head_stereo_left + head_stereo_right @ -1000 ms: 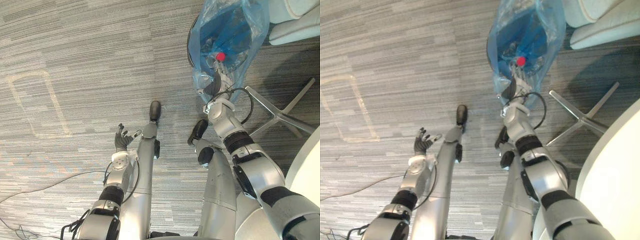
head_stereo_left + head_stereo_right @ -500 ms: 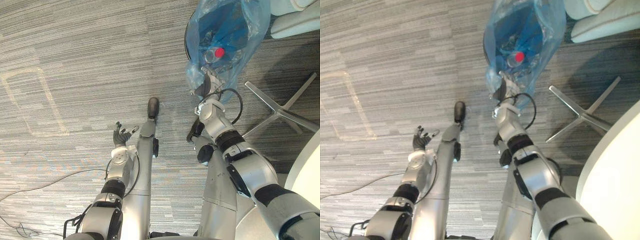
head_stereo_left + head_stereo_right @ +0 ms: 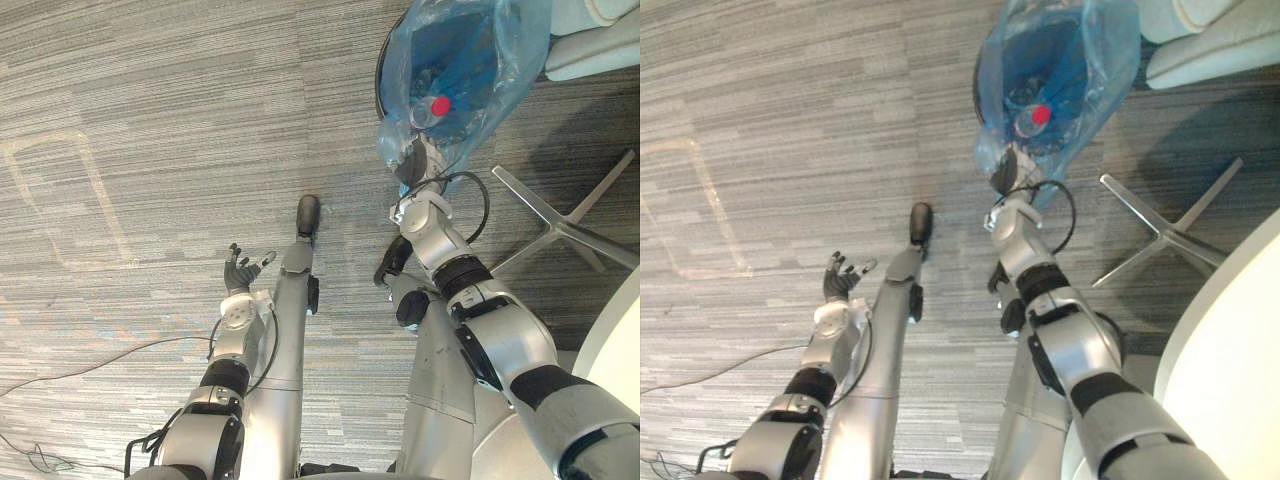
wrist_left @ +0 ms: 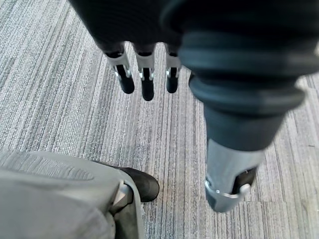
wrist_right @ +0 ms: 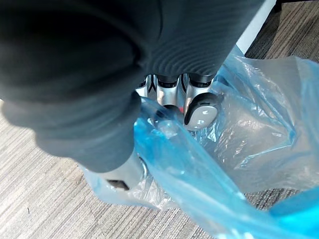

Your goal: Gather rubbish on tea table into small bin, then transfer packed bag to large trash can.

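Blue translucent plastic forms the packed bag (image 3: 465, 60), and the right hand (image 3: 418, 165) is clamped on it. In the right wrist view the fingers (image 5: 199, 112) are curled into the film and the thumb presses a bunched fold against them. The bag extends forward from that hand, away from the robot. Its long axis runs roughly in line with the right forearm, so the load sits ahead of the grip, not beside it. A bottle with a red cap (image 3: 432, 107) lies inside, near the held end. A dark curved rim (image 3: 381, 85) shows at the bag's robot-left edge, touching or just behind the film. It belongs to the small bin that the bag lines. Whether the bag's underside clears the bin's floor cannot be determined. The left hand (image 3: 240, 272) hovers over the carpet well apart from the bag, fingers spread and relaxed, holding nothing. The right arm is therefore the only one placed to carry the bag, and the next move is lifting it up out of the small bin. A silver chair base (image 3: 560, 225) stands near the bag on the robot's right and limits sideways clearance there.
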Robot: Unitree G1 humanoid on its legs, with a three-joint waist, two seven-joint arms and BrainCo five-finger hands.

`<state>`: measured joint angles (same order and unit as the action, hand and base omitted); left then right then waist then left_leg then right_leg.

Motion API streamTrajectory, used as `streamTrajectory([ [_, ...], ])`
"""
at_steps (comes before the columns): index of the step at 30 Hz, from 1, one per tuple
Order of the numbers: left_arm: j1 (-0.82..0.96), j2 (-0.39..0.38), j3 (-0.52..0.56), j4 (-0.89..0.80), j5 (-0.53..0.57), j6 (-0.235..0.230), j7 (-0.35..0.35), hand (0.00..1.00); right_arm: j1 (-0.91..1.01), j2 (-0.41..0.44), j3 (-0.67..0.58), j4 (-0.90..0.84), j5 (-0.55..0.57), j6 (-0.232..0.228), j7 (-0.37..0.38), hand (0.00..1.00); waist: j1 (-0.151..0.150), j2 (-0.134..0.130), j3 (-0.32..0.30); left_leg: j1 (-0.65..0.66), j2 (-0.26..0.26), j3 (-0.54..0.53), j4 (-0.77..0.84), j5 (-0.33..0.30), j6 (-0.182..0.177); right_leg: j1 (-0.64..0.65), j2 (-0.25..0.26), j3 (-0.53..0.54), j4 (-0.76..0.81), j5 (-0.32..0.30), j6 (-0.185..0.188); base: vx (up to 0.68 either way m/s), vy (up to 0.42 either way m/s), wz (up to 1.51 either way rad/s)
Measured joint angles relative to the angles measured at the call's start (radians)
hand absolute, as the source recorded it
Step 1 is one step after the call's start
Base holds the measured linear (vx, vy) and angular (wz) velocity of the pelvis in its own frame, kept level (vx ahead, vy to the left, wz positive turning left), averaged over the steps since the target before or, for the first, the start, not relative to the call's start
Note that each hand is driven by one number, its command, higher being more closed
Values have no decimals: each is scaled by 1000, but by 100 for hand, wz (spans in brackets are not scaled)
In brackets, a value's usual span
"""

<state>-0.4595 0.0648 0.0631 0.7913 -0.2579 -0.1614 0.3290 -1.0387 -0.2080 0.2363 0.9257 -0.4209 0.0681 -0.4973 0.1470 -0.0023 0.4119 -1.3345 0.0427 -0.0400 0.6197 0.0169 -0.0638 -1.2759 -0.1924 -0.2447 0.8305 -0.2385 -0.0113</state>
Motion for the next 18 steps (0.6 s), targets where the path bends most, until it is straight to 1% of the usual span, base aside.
streamTrajectory([
  [4, 5, 0, 9, 4, 1, 6, 0, 0, 29, 1, 1, -77, 23, -12, 0, 100, -1, 0, 2, 16, 6, 1, 8, 0, 0, 18, 4, 0, -3, 1, 0, -53, -3, -8],
  [5, 9, 1, 9, 4, 1, 10, -1, 0, 34, 3, 1, -91, 31, -18, -1, 100, 0, 0, 2, 26, 11, 5, 5, -2, 2, 31, 10, 0, -17, 7, -4, -58, -2, -22],
  [7, 22, 3, 7, 6, 2, 20, -2, 0, 48, 10, 2, -113, 33, -20, -1, 100, 0, 0, 3, 56, 22, 13, -20, -6, 9, 61, 22, 1, -51, 21, 0, -44, 4, -25],
  [11, 74, -1, -2, 8, 29, 32, -4, 0, 114, 14, 2, -192, 75, -28, 0, 100, -1, -1, 5, 157, 36, 42, -85, 2, 20, 156, 35, 11, -126, 50, 4, -16, 5, -17],
  [12, 91, 0, -5, 8, 42, 42, -5, 0, 140, 13, 2, -221, 83, -31, 1, 100, -3, -1, 5, 191, 37, 48, -101, 3, 20, 187, 37, 12, -145, 61, -5, 2, 6, -10],
  [14, 108, -1, -5, 15, 51, 49, -6, 0, 174, 14, 2, -265, 114, -34, 6, 100, -6, -1, 5, 236, 38, 57, -119, 7, 15, 229, 39, 15, -169, 66, -4, 14, 8, -8],
  [15, 122, -1, -5, 18, 65, 56, -7, 0, 201, 16, 2, -298, 139, -45, 9, 100, -10, -1, 4, 267, 38, 60, -131, 6, 15, 261, 42, 16, -185, 68, -2, 24, 9, -7],
  [18, 132, -1, -5, 31, 82, 70, -9, 0, 259, 28, -6, -351, 184, -62, 27, 100, -16, -2, 4, 333, 40, 66, -153, 6, 16, 330, 46, 15, -216, 69, -1, 35, 13, -4],
])
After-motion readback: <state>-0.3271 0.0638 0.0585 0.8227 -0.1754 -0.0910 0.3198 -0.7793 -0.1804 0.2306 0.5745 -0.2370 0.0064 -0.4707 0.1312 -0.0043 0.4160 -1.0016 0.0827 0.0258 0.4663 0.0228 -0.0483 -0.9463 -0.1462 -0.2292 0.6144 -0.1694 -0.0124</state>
